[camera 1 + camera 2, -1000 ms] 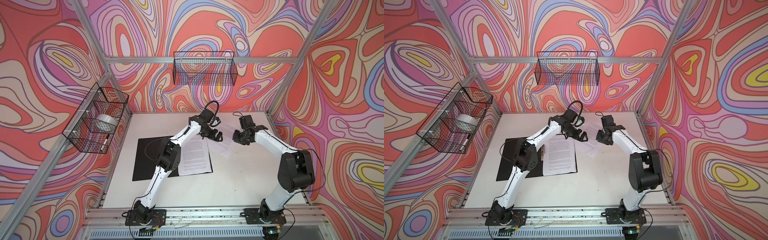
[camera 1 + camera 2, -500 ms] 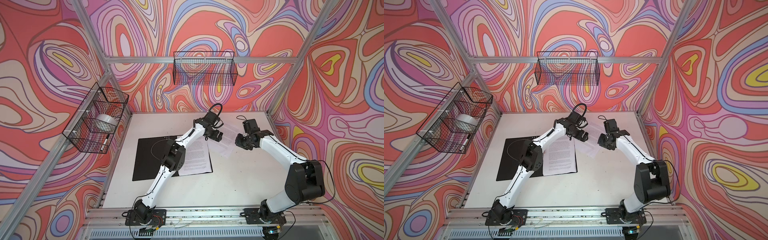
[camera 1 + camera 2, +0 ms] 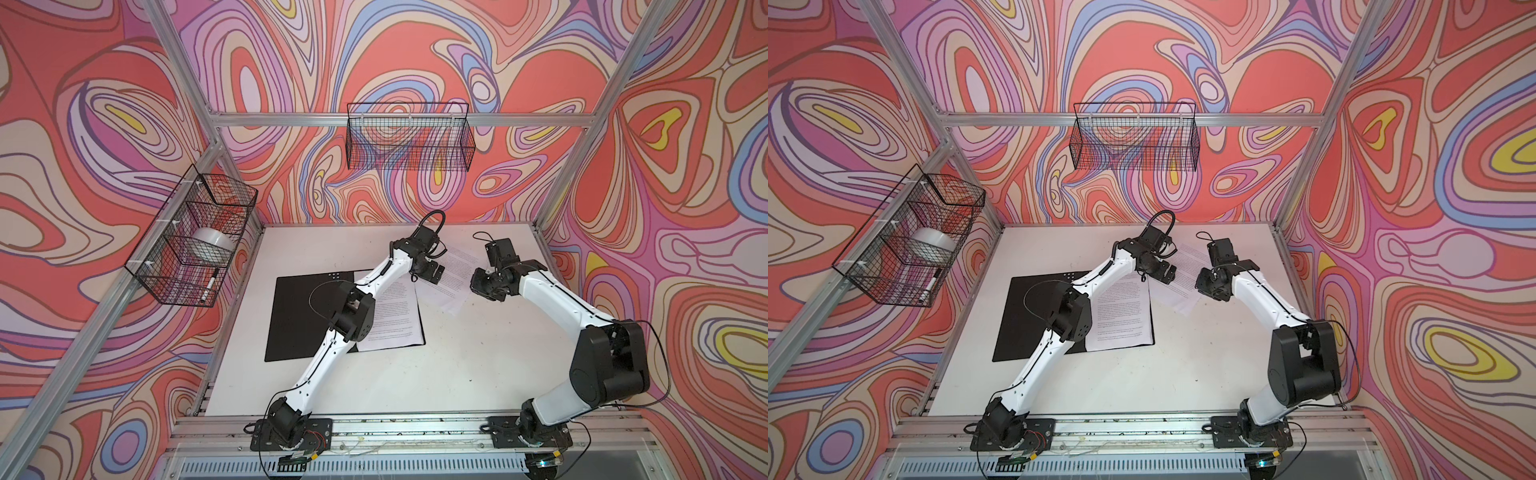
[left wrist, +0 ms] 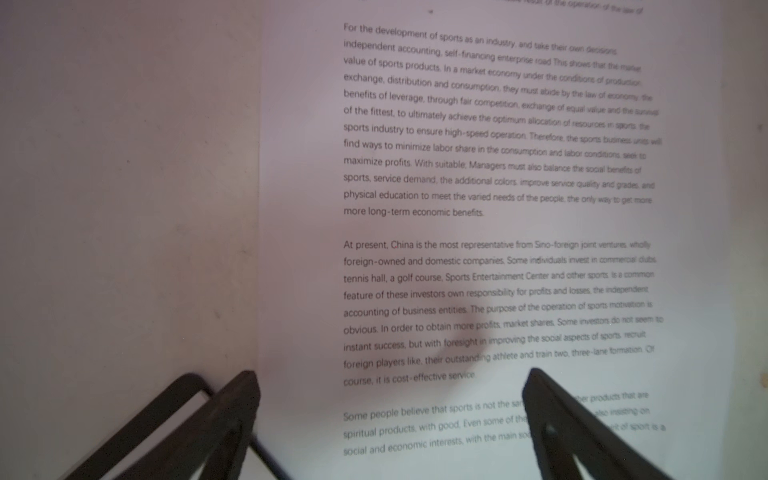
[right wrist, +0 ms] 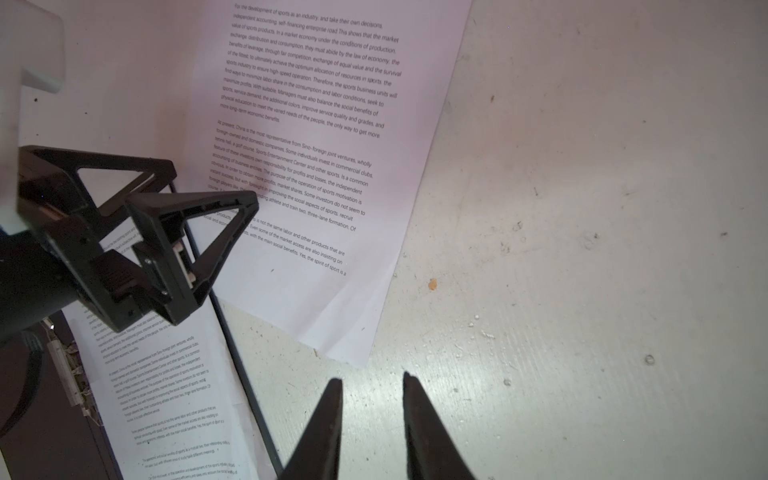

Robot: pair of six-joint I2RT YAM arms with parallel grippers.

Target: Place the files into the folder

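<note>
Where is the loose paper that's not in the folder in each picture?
In a top view: the loose paper lies right of the folder.
In a top view: it lies between the left gripper and right gripper.
Left wrist: it fills most of the picture.
Right wrist: it lies ahead of the right gripper.
Shared landmark: the left gripper, open above the paper's edge.
</note>
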